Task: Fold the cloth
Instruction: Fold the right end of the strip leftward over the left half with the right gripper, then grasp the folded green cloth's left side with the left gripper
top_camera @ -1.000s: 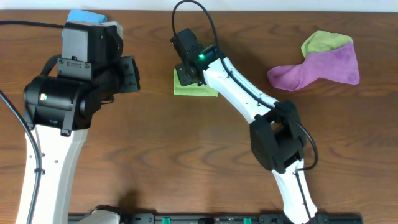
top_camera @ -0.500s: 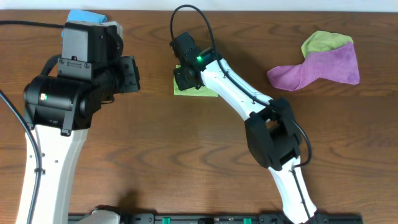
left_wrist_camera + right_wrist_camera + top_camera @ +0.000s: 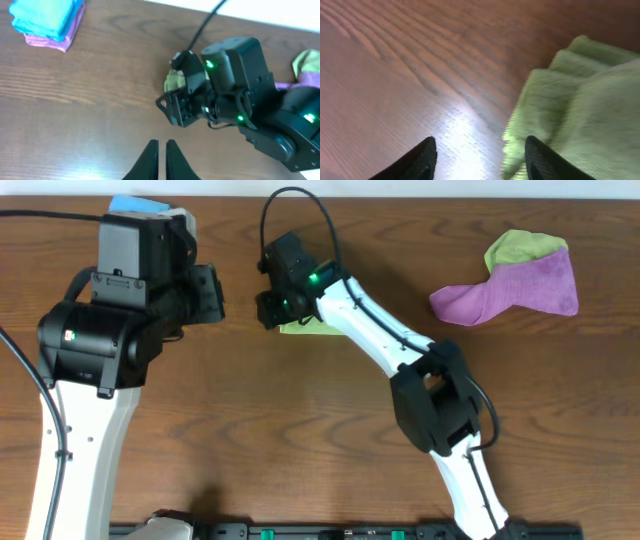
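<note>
The right gripper (image 3: 482, 159) holds its fingers apart above the bare table (image 3: 395, 75), with nothing between them. Its own wrist view shows the cloth's (image 3: 570, 100) folded edge just beside one fingertip (image 3: 540, 160). From overhead, the gripper's body covers most of the cloth and only a lime sliver shows. The left gripper (image 3: 162, 152) has its fingers together and empty, well apart from the cloth. The overhead view shows the purple cloth (image 3: 520, 292) lying over a yellower-green cloth (image 3: 520, 248), far to the right.
</note>
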